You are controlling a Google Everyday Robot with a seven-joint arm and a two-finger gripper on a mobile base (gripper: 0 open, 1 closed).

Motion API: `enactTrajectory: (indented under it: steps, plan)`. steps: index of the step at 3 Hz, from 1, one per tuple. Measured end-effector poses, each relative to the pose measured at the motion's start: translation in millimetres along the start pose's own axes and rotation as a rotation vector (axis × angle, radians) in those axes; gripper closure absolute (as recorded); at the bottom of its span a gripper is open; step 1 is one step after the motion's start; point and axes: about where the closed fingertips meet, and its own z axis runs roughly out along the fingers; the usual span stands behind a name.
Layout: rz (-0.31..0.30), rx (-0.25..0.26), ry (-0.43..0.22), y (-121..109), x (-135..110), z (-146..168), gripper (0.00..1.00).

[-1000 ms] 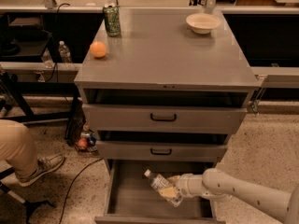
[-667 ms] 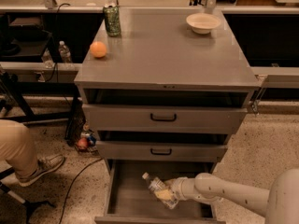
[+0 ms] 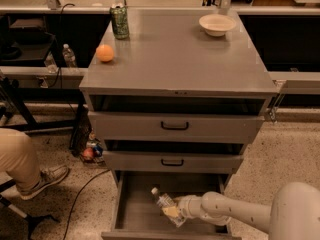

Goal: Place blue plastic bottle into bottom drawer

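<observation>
The blue plastic bottle [image 3: 163, 201], clear with a white cap and a pale label, lies tilted inside the open bottom drawer [image 3: 134, 215], cap toward the back left. My gripper [image 3: 177, 212] reaches in from the right on a pale arm. It is shut on the bottle's lower end and holds it low over the drawer's flat grey floor, near the middle. Whether the bottle touches the floor cannot be told.
The two upper drawers [image 3: 175, 126] with black handles are slightly open. On the cabinet top stand a green can [image 3: 119, 21], an orange [image 3: 105, 53] and a white bowl [image 3: 217, 24]. A seated person's leg and shoe [image 3: 30, 171] are at the left, with a cable on the floor.
My arm has reached further left and deeper into the bottom drawer, carrying the bottle with it. Nothing on the cabinet top has moved.
</observation>
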Motion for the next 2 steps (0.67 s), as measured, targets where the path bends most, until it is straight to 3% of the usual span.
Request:
enactTrajectory:
  steps: [1, 2]
  plan:
    - [0.043, 0.023, 0.004, -2.1, 16.8, 19.8, 1.00]
    - [0.078, 0.026, 0.013, -2.1, 27.7, 34.6, 0.81]
